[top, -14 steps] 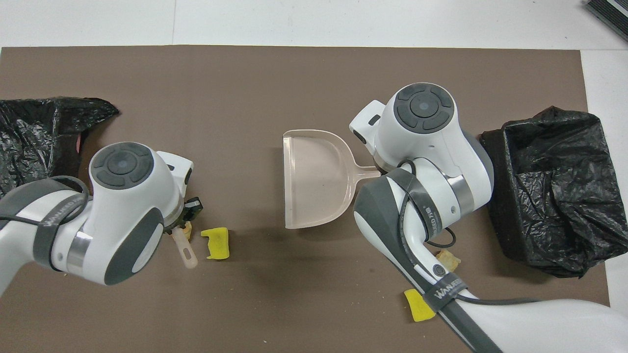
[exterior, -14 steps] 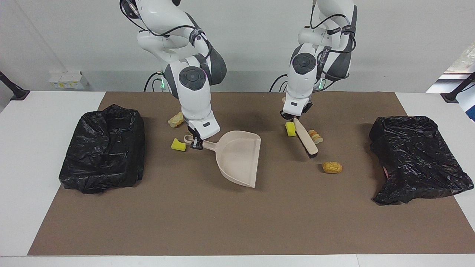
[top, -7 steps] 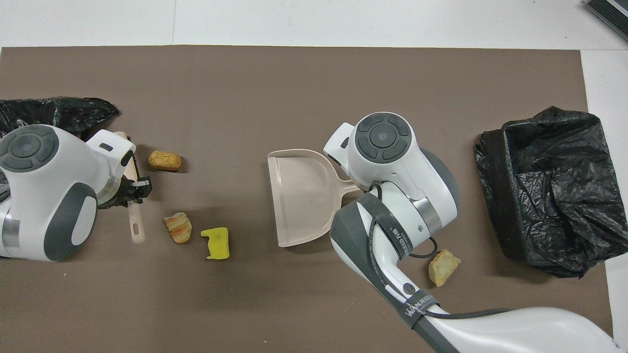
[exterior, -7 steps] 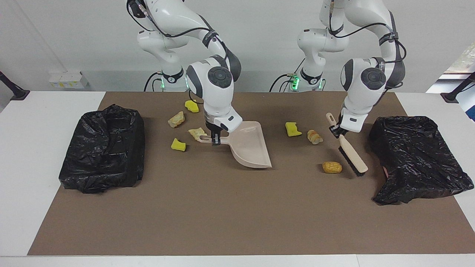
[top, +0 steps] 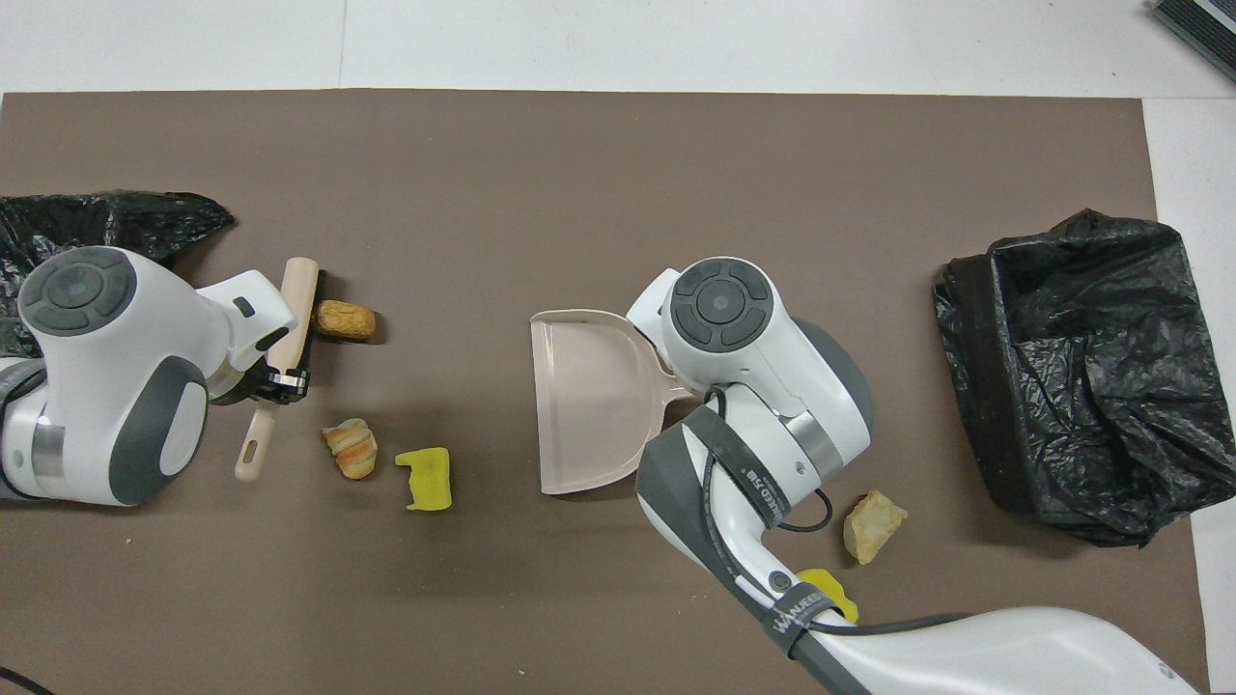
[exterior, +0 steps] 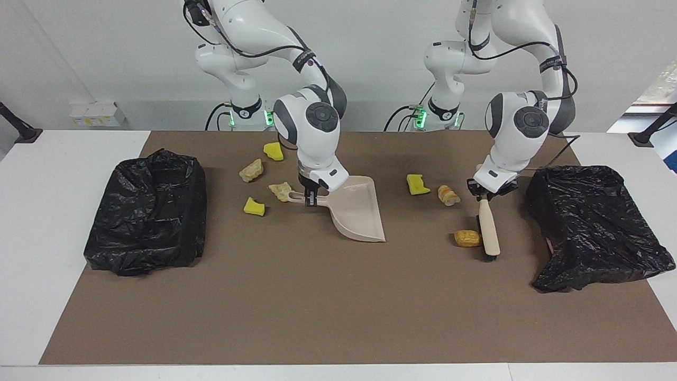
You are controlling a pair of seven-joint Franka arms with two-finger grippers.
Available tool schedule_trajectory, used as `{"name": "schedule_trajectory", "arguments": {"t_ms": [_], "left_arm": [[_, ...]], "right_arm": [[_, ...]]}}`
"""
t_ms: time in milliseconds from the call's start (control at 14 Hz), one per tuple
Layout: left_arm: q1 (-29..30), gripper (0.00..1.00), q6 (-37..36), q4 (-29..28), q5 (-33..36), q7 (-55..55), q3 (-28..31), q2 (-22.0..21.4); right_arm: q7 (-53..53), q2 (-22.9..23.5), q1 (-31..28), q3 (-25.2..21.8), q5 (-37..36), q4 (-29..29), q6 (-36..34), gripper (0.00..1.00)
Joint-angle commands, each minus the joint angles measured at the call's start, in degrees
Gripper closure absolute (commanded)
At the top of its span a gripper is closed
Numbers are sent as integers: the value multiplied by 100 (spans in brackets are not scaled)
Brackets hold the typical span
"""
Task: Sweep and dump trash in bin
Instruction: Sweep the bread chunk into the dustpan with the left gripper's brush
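gripping brush (exterior: 488, 233) w/ left hand (exterior: 485, 197), right hand (exterior: 311, 198) clamps dustpan (exterior: 357, 212).

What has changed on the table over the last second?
The left end effector, shut on the brush, carried it from beside the yellow chunk toward the left arm's end, then swung its bristles against the orange-brown lump, nudging it toward the dustpan. The right end effector, shut on the dustpan's handle, shifted it toward the left arm's end. The black bins and other lumps stayed put.
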Motion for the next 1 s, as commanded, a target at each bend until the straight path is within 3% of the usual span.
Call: {"name": "schedule_trajectory", "arguments": {"t_ms": [0, 358, 788, 932], "left_arm": [[-408, 100, 149, -105, -426, 269, 17, -54], [-1410, 100, 150, -175, -998, -353, 17, -124], [-2826, 100, 124, -131, -1315, -1898, 9, -150], [-2915, 100, 88, -26, -1315, -2505, 17, -176]], "right_arm": [[160, -177, -36, 14, -132, -211, 67, 100], [169, -177, -36, 14, -132, -211, 58, 100], [248, -168, -36, 23, -132, -194, 67, 100], [239, -168, -45, 23, -132, -176, 67, 100]]}}
